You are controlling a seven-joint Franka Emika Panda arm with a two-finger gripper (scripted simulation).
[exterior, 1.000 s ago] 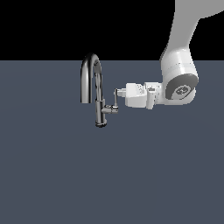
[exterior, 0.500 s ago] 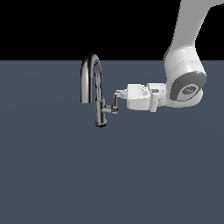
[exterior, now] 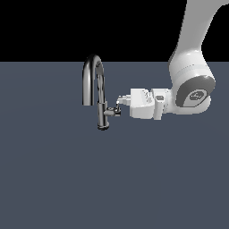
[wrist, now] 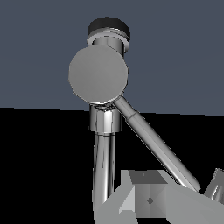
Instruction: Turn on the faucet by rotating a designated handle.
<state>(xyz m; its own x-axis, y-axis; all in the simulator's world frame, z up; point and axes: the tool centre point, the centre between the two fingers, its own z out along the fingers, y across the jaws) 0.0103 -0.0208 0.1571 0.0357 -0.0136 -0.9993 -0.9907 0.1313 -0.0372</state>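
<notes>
Chrome gleams on the faucet (exterior: 99,91), which stands on the flat slate-grey table (exterior: 112,179) a little to the exterior view's left of centre, its arched spout curling over toward nine o'clock and its slim body dropping to a round base. From the body a short stub sticks out toward three o'clock, and the handle (exterior: 117,105) rises from the stub's end as a thin lever. The white tool (exterior: 119,101) reaches in horizontally from three o'clock, carried by the white arm (exterior: 191,85), and its fingertips sit right at the handle, at the stub's outer end; in this view the lever and the fingertips overlap so closely that contact cannot be confirmed. In the wrist view the stub's round end cap fills the middle, with the handle (wrist: 155,146) running from it toward five o'clock as a long straight bar, and the faucet (wrist: 105,162) body passing behind it. Both grey fingers show together in the foreground beside the bar's far end, and only a sliver of the faucet's spout appears at the picture's edge, so the bar seems to lie beside them with the tool closed rather than between them. Both fingers are cut off by the frame.
</notes>
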